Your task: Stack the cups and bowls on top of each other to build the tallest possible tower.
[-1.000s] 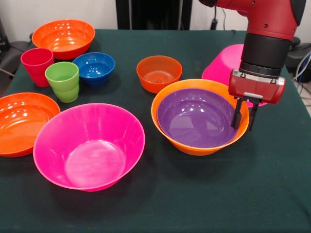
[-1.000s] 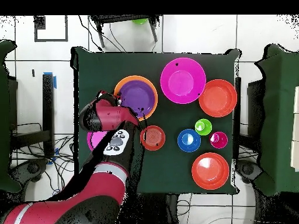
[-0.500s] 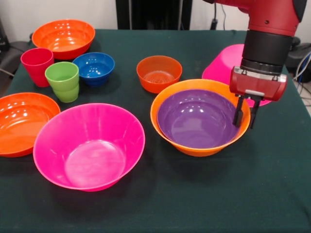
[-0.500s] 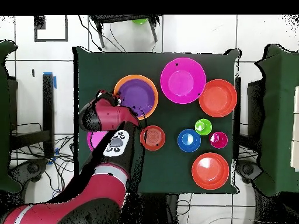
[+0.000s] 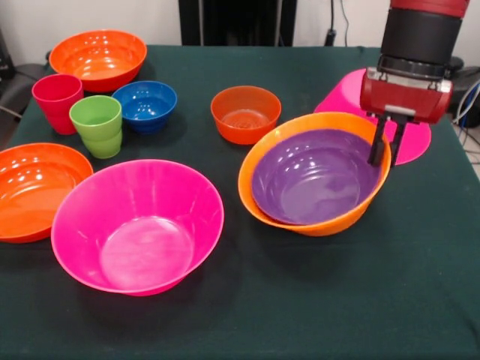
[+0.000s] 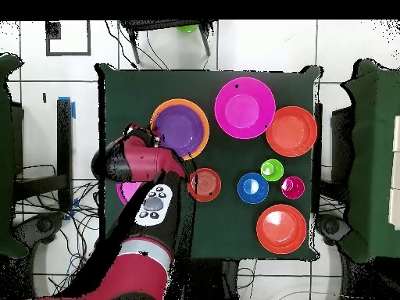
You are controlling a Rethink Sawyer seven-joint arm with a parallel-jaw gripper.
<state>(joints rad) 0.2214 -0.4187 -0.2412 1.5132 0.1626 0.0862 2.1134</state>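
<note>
The large orange bowl (image 5: 315,174) with the purple bowl (image 5: 315,176) nested inside it is seen tilted, its right rim raised and its mouth turned toward the left in the front view. The tool (image 5: 386,142) is closed on the raised rim, one finger inside the purple bowl and one outside the orange wall. The lower side of the pair seems to rest on the cloth, though this is not clearly shown.

Just behind the pair, near the worktop's edge beneath the arm, an upturned hot pink bowl (image 5: 352,96) is partly hidden by the tool. A second hot pink bowl (image 5: 139,225) stands mouth up near the worktop's near edge, glossy and deep. Beside it, at the worktop's side edge, a shallow red-orange bowl (image 5: 34,187) is set upright. Another red-orange bowl (image 5: 97,56) lies at the far corner. The small red-orange bowl (image 5: 245,112) stands near the worktop's middle, and the small blue bowl (image 5: 145,103) is placed apart from it. The lime green cup (image 5: 97,125) and the red cup (image 5: 57,100) stand upright, mouths up, touching or nearly so, just beside the blue bowl.

The worktop (image 5: 420,285) is covered with a dark green cloth. In the overhead view, pale floor tiles (image 6: 70,55) are seen around it.
</note>
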